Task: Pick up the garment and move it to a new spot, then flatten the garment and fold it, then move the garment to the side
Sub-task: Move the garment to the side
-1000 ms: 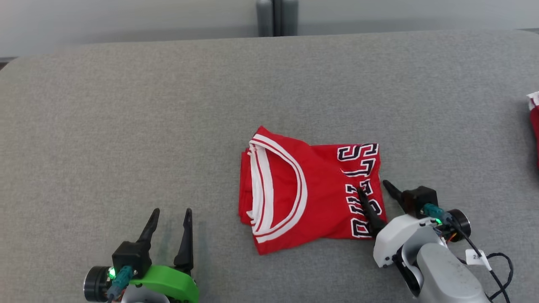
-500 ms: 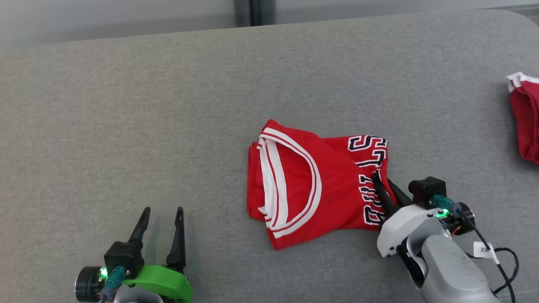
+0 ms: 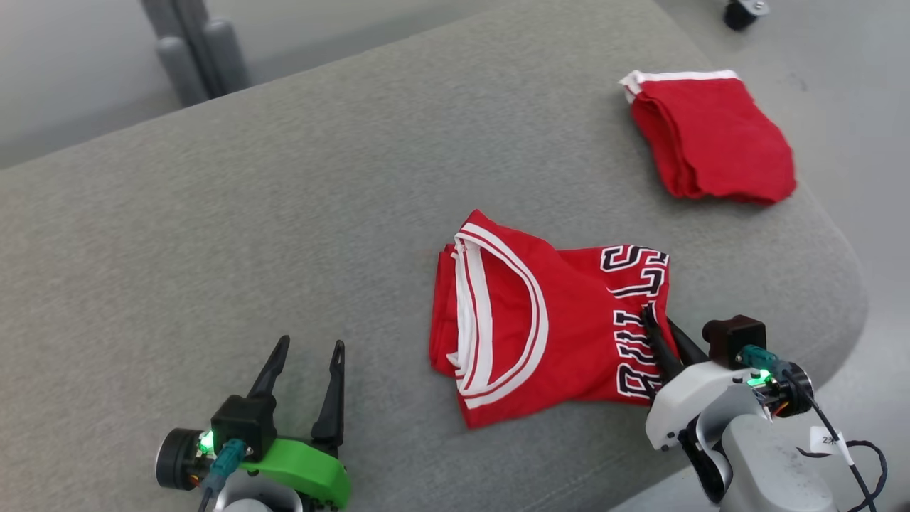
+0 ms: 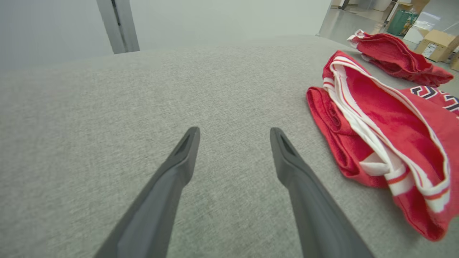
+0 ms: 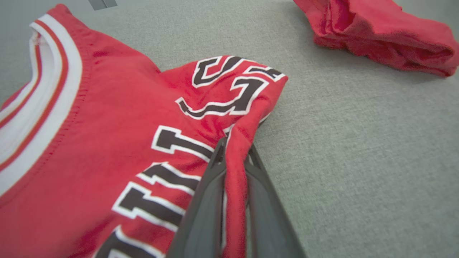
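A folded red cloth with white trim lies near the far right corner of the grey fabric-covered surface; brown cardboard boxes stand beyond.

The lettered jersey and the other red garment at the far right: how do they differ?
The lettered jersey shows black-and-white letters and a striped collar; the other red garment looks plain, with a white edge. The right hand pinches the jersey's edge; the other lies untouched. Both are red and folded.

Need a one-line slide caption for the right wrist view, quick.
Right gripper pinching the lettered edge of the folded red jersey on the grey fabric surface, second folded red garment beyond.
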Robot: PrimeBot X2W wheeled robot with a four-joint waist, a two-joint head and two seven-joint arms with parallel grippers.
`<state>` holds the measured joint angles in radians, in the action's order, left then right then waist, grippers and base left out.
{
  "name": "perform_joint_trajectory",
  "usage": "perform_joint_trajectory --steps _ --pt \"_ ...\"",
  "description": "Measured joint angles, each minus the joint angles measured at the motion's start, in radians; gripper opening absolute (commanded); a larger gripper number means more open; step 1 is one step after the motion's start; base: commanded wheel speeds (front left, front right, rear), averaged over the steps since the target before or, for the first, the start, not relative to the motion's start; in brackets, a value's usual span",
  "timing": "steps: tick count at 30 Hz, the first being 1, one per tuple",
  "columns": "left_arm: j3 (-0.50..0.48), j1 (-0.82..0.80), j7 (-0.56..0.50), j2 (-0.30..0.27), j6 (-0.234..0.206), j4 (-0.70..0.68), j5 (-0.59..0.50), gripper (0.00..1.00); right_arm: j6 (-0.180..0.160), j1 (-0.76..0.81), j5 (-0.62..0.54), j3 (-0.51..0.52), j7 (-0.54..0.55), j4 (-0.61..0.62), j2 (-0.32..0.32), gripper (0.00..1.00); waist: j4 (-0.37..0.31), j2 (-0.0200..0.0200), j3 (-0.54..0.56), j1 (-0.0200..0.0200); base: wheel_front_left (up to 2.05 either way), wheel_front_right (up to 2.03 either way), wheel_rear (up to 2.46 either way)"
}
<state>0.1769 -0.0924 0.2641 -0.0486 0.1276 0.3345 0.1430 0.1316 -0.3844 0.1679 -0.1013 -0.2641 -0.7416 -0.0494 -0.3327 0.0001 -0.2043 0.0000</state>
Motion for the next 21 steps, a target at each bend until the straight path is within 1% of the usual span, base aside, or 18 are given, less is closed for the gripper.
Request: perform_joint_trajectory --steps 5,8,10,13,16,18,21 --pt "0.019 0.0 0.0 0.0 0.001 0.005 -0.008 1.0 0.0 0.014 0.014 -0.01 0.0 0.023 0.0 0.0 -0.106 0.0 0.003 0.0 0.0 0.0 0.0" --pt "0.023 0.0 0.0 -0.001 0.001 0.007 -0.013 1.0 0.0 0.014 0.008 -0.014 0.0 0.038 -0.001 0.0 -0.15 0.0 0.001 0.0 0.0 0.0 0.0" --pt "0.025 0.0 0.0 -0.004 0.001 0.009 -0.013 1.0 0.0 0.002 -0.004 -0.02 0.0 0.047 -0.001 0.0 -0.166 0.0 -0.004 0.0 0.0 0.0 0.0" --pt "0.023 -0.001 0.0 -0.018 0.001 0.015 -0.013 1.0 0.0 -0.05 -0.036 -0.03 0.001 0.058 -0.001 0.0 -0.172 0.0 -0.019 0.0 0.0 0.0 0.0" --pt "0.021 -0.006 0.0 -0.029 0.001 0.014 -0.013 1.0 0.0 -0.136 -0.085 -0.027 0.001 0.062 -0.001 0.0 -0.161 0.0 -0.032 0.0 0.0 0.0 0.0" --pt "0.02 -0.012 0.0 -0.037 0.001 0.011 -0.013 1.0 0.0 -0.212 -0.127 -0.014 0.002 0.058 0.0 0.0 -0.148 0.0 -0.046 0.0 0.0 0.0 0.0" --pt "0.024 -0.017 0.0 -0.05 0.001 0.009 -0.013 1.0 0.0 -0.323 -0.178 0.028 0.035 0.053 -0.011 0.0 -0.128 0.0 -0.068 0.0 0.0 0.0 0.0"
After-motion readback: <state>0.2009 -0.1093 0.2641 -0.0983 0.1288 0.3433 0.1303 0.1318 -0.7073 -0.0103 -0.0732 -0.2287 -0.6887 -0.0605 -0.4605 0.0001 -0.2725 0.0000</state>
